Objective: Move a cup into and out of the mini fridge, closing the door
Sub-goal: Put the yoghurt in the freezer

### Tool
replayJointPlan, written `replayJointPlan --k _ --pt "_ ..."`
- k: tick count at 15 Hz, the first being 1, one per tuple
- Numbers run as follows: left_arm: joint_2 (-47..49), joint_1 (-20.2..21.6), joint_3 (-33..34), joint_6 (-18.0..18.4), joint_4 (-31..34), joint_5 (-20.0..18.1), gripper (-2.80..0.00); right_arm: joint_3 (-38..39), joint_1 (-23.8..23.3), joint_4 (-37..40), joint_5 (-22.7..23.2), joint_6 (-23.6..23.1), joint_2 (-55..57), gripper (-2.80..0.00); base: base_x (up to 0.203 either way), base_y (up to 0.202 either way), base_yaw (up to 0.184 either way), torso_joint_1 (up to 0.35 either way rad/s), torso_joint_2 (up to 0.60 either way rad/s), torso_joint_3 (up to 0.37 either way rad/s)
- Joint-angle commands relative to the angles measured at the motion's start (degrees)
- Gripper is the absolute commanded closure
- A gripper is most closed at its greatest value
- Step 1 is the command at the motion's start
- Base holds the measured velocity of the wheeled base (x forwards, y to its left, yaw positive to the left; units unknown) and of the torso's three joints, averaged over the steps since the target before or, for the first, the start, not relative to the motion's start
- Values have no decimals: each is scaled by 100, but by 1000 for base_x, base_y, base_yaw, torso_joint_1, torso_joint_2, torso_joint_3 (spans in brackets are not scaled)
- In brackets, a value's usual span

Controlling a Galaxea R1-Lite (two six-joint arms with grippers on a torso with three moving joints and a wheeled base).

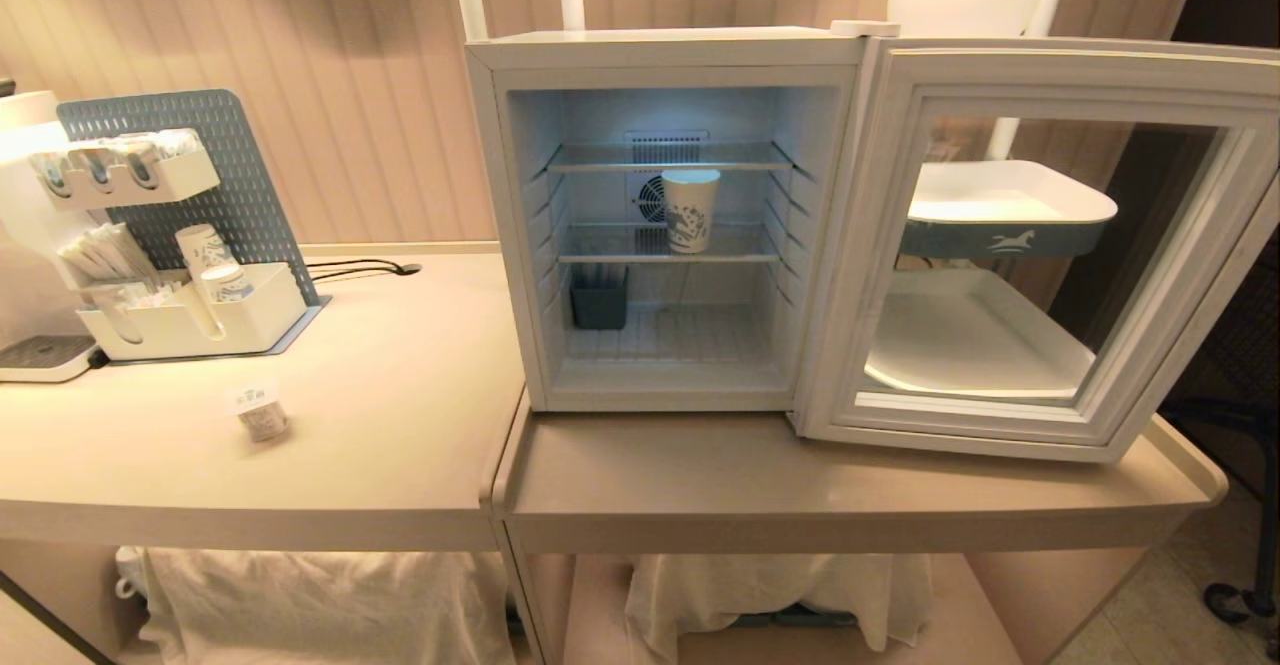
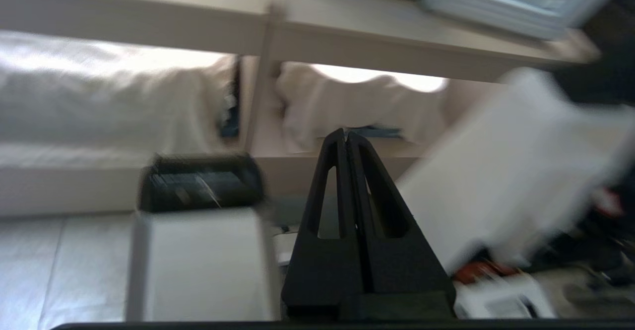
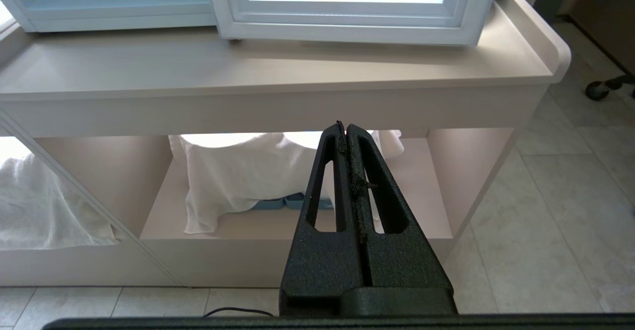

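The mini fridge (image 1: pixel 660 50) stands on the right counter, lit inside. Its door (image 1: pixel 1000 425) is swung wide open to the right. The cup (image 1: pixel 262 415) stands on the fridge's middle shelf; a tiny white tub with a green-marked flat top rests on the left table, well clear of the fridge. Neither gripper appears in the head view. My left gripper (image 2: pixel 346 132) is shut and empty, low in front of the counter, level with its lower shelf. My right gripper (image 3: pixel 343 125) is shut on nothing, parked below the counter edge, under the door (image 3: pixel 347 27).
The tall patterned paper cup (image 1: pixel 690 210) sits on the fridge's middle shelf and a dark bin (image 1: pixel 600 300) on its floor. An organiser with paper cups (image 1: pixel 200 315) and a white machine (image 1: pixel 30 245) fill the left table's back. White cloths (image 1: pixel 320 595) hang under the counters.
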Motion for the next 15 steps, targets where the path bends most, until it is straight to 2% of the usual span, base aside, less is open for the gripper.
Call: replayJointPlan --k 1,3,4,5,6,7,8,9,11,13,14,15 --pt "-145 11 1745 25 -1814 201 0 0 0 7 2 -1 4 0 0 0 0 0 0 0" --pt "135 6 4062 249 -4889 553 0 0 0 7 2 -1 4 0 0 0 0 0 0 0" --pt "476 -7 4960 332 -6244 705 0 0 0 7 2 -1 4 0 0 0 0 0 0 0" --pt "816 -27 5697 405 -7351 827 0 0 0 7 2 -1 4 0 0 0 0 0 0 0" --pt "987 -88 6189 556 -7975 916 0 0 0 7 2 -1 4 0 0 0 0 0 0 0" --pt "1035 -153 6445 708 -8132 992 0 0 0 7 2 -1 4 0 0 0 0 0 0 0" --pt "1022 -195 6483 796 -7895 1211 0 0 0 7 2 -1 4 0 0 0 0 0 0 0" --pt "849 -166 6479 743 -7806 1365 0 0 0 7 2 -1 4 0 0 0 0 0 0 0" --pt "61 -113 6460 585 -7751 1455 0 0 0 7 2 -1 4 0 0 0 0 0 0 0" --pt "-308 -62 6418 472 -7661 1559 0 0 0 7 2 -8 4 0 0 0 0 0 0 0" --pt "-275 -48 6383 570 -7633 1481 0 0 0 7 2 -1 4 0 0 0 0 0 0 0" --pt "-277 -45 6372 949 -7626 1397 0 0 0 7 2 -9 4 0 0 0 0 0 0 0"
